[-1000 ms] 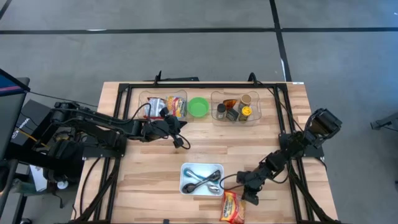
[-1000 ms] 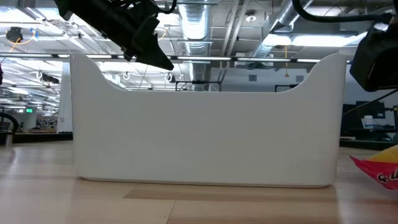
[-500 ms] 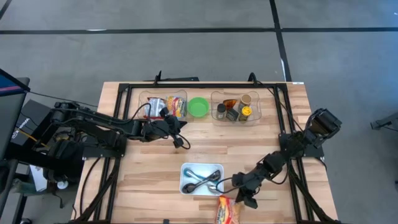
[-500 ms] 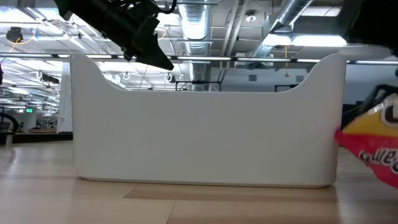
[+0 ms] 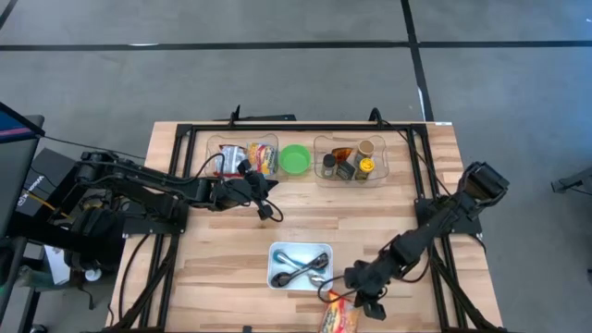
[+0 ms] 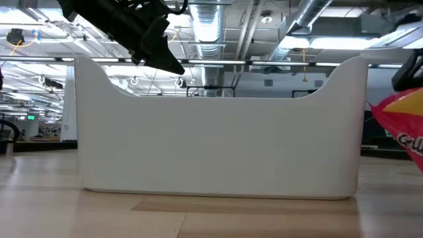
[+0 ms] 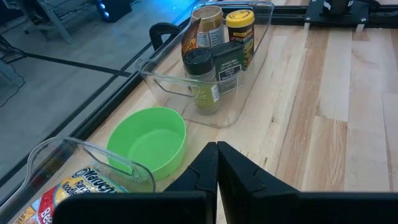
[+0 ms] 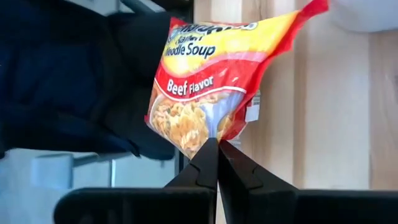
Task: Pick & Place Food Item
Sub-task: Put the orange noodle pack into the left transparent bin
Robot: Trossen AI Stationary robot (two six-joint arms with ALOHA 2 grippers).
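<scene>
Arms work over a wooden table. Left gripper waits clenched near a green bowl. Right gripper pinches the noodle packet by one edge at the table's front rim, beside the white tray; such a thin pinch may slip, dropping it overboard.

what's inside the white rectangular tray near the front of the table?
The white rectangular tray holds metal spoons, seen from the high view. In the low view its wall hides the contents. The tray floor around the spoons is bare.

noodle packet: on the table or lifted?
Lifted. The right gripper pinches the noodle packet by its edge; low view shows it clear of the table.
</scene>
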